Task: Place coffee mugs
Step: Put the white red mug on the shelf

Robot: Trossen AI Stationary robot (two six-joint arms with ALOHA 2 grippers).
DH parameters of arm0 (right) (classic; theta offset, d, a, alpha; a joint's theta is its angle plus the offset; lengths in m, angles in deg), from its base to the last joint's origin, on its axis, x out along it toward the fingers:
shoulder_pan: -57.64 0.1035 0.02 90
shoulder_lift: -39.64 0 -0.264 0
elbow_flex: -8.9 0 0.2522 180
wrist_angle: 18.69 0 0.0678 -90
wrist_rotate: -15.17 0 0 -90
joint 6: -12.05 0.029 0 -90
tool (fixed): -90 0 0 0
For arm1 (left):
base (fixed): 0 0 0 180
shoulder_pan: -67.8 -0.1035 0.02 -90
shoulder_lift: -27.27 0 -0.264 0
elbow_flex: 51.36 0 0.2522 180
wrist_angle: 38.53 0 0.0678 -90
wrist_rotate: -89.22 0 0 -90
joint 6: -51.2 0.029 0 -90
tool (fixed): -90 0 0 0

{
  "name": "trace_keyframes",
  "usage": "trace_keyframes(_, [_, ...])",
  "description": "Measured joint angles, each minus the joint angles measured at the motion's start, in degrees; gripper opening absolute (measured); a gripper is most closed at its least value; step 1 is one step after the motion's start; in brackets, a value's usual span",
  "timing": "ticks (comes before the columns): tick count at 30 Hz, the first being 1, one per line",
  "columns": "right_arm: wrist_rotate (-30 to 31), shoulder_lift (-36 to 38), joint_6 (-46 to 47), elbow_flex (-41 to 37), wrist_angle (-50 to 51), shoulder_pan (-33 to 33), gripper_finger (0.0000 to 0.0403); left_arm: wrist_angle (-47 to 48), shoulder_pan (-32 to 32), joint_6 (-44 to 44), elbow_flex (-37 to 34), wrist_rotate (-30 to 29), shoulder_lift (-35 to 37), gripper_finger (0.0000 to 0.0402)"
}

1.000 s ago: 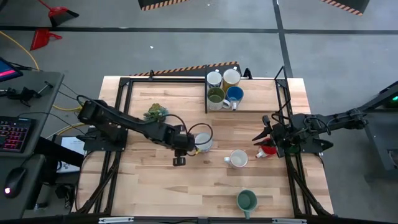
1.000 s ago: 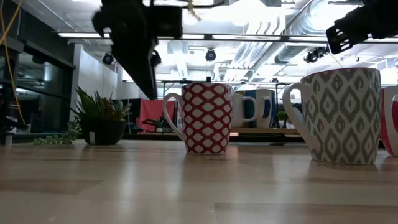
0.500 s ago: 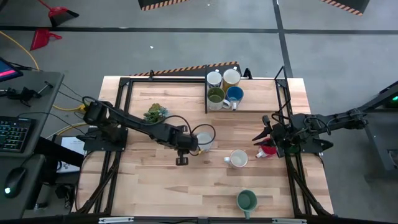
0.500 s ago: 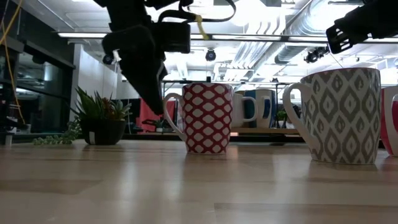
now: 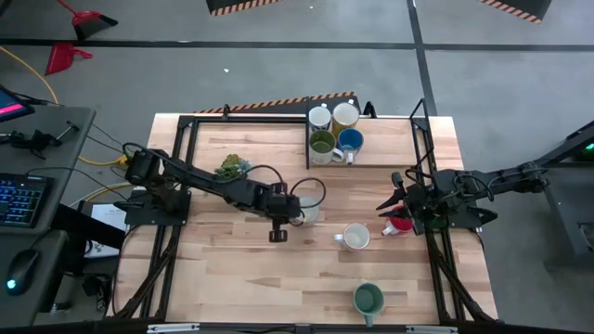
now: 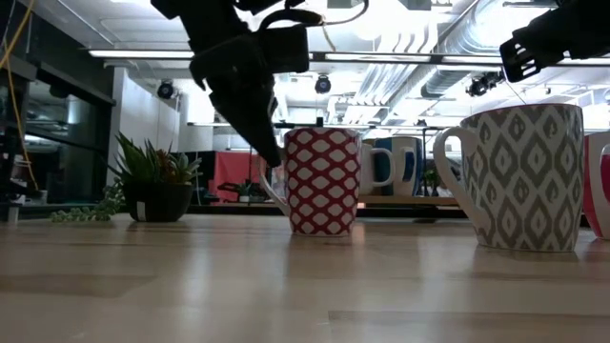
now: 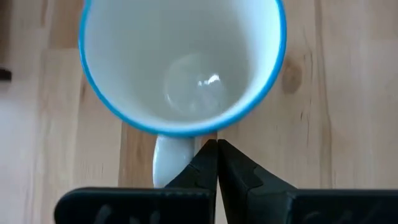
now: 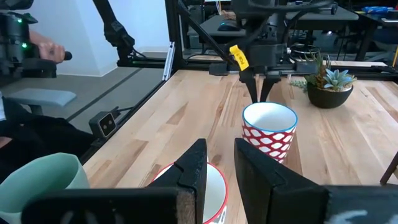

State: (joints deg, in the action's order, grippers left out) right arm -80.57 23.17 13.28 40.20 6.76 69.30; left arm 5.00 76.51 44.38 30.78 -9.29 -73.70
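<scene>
Left fingers have just closed at the handle of the red-patterned mug.

The red-and-white patterned mug [image 6: 322, 181] stands upright near the middle of the surface [image 5: 223, 269], handle toward the left arm. A second ago the left gripper [image 7: 216, 163] hung open beside it; now its fingers are pinched together at the handle [image 7: 173, 163], though whether they truly hold it I cannot tell. That suggests the pick is being attempted and a lift toward the four mugs grouped in the tray [image 5: 373, 163] at the far side may come next. To the right stand a grey-patterned mug [image 5: 355, 237], a teal mug [image 5: 368, 299] at the near edge, and a red mug [image 5: 401, 224] under the unmoved right gripper [image 8: 219, 163], fingers slightly parted, holding nothing visible.
</scene>
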Motion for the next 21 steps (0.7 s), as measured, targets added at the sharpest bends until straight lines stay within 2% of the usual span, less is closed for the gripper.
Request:
trace_keyframes(16, [-0.04, 0.0, 0.26, 0.0, -0.02, 0.0, 0.0064, -8.83, -2.55, 4.16, 0.0, 0.58, -0.59, 0.0])
trace_keyframes(21, [-0.04, 0.02, 0.26, 0.0, -0.03, 0.01, 0.0064, -12.13, -3.15, 5.51, 0.13, 4.73, -3.01, 0.0])
